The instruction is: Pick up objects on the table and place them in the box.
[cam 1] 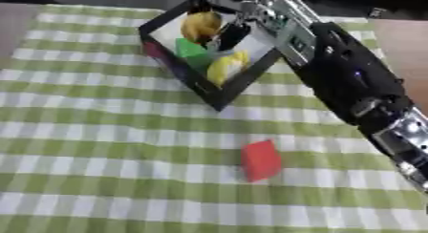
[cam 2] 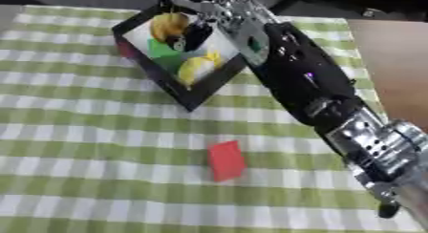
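Your right hand [cam 1: 238, 24] is up over the box [cam 1: 219, 101], reaching in from the right side along a long black and silver arm [cam 1: 347, 79] that crosses the table's near-right corner. Dark fingers [cam 1: 231, 36] hang down into the box's middle, just beside the upper yellow object [cam 1: 200, 26]. Whether those fingers are spread or curled round anything — you cannot tell from here, since they blur into the box contents.

The box is black-walled with a white floor, and it sits turned so one corner points toward you. Inside it, the upper yellow object, rounded, lies toward the far corner. A green piece [cam 1: 190, 49] sits in the middle, just below the fingers, and a second yellow object [cam 1: 226, 66] lies toward the near-right wall, next to the green piece. A patch of red [cam 1: 154, 49] shows at the box's left wall; what it is cannot be made out.

Nearer to you than the box, well apart from its near corner, a red block [cam 1: 261, 160] lies alone on the green-and-white checked tablecloth [cam 1: 100, 146] — it is outside the box, with nothing touching it.

Your left hand does not show in either view.
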### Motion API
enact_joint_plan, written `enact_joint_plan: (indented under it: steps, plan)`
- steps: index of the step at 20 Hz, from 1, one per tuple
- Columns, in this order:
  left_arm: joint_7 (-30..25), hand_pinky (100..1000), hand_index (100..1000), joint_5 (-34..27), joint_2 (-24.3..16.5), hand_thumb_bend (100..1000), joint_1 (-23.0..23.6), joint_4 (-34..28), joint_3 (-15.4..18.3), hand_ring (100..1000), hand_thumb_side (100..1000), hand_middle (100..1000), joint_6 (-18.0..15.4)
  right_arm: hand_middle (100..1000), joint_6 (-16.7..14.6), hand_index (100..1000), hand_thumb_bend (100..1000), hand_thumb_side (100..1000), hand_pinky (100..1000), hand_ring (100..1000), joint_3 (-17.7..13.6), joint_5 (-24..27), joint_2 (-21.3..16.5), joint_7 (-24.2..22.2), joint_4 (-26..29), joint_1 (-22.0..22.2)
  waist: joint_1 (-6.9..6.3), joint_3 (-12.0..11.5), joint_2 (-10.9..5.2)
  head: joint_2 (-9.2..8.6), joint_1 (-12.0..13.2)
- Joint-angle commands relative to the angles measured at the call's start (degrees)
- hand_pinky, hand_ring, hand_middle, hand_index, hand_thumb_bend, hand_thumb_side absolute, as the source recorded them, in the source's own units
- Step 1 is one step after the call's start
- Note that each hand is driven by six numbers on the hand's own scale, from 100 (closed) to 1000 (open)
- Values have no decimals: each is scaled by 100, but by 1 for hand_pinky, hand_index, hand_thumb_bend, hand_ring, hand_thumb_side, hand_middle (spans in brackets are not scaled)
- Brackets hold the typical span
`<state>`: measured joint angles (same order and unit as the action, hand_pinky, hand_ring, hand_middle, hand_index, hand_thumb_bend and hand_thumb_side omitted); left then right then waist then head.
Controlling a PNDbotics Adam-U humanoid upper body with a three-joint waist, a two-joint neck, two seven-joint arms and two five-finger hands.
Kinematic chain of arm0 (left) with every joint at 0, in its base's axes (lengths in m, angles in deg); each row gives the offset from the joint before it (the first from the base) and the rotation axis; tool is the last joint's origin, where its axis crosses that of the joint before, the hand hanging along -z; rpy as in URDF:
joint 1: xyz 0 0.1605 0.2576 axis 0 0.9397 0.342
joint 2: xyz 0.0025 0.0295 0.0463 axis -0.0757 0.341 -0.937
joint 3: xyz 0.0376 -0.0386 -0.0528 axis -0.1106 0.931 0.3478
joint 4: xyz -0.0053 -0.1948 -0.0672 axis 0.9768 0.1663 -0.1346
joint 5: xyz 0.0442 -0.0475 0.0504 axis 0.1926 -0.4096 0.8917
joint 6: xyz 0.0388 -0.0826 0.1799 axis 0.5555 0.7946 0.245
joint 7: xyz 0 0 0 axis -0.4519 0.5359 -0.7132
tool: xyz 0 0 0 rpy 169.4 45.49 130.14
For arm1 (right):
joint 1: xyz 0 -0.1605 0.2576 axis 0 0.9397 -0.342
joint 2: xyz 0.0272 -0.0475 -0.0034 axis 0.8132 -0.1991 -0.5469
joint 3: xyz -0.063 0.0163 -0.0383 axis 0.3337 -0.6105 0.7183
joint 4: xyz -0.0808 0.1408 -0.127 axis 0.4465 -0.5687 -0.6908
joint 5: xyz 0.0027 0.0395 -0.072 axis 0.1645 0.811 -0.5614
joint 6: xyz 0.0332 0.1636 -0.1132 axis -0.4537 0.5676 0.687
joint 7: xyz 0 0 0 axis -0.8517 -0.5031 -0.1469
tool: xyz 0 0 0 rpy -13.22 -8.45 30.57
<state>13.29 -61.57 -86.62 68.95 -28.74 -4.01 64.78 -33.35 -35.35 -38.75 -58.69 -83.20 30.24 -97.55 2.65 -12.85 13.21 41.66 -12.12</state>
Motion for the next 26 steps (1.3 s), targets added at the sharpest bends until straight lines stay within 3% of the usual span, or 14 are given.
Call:
enact_joint_plan:
  steps: [1,6,11,13,14,21,22,23,26]
  plan:
    - [0,866,857,-26,-116,255,-54,-116,8,787,644,786,-1,791,-83,897,414,304,874,863,-94,-167,-57,-59,47,-114,47,10,2,-44,-14]
    - [20,866,856,-18,-107,254,-6,-116,24,787,644,786,-5,809,80,900,390,312,878,875,-221,-117,-113,30,307,-140,17,67,-15,-7,29]
    - [105,866,856,10,-113,249,144,-116,77,786,655,785,56,841,525,898,303,317,876,885,-398,520,-454,224,1007,-140,1,171,-91,92,103]
    - [140,866,855,16,-121,245,254,-116,91,786,666,785,108,846,699,897,242,362,876,887,-472,886,-654,261,1408,-110,-3,225,-118,128,152]
    - [157,867,855,15,-122,244,313,-116,96,785,671,785,149,846,786,897,267,317,876,887,-510,1086,-754,278,1604,-93,-4,251,-130,142,174]
    - [268,866,853,14,-83,238,625,-116,157,784,694,783,309,824,1287,882,228,281,866,870,-792,2305,-1571,406,3049,242,-15,390,-199,205,258]
    - [289,866,853,7,-82,200,669,-116,172,783,694,782,332,819,1344,879,360,271,865,866,-796,2440,-1730,410,3271,333,-13,417,-211,217,279]
    - [312,866,852,2,-82,236,714,-116,189,783,699,782,354,815,1380,877,232,278,863,863,-790,2565,-1895,398,3497,439,-8,446,-221,230,299]
    - [378,866,852,-15,-78,236,819,-112,232,783,707,782,413,799,1476,874,250,288,858,849,-773,2945,-2457,324,4314,888,8,528,-241,244,322]
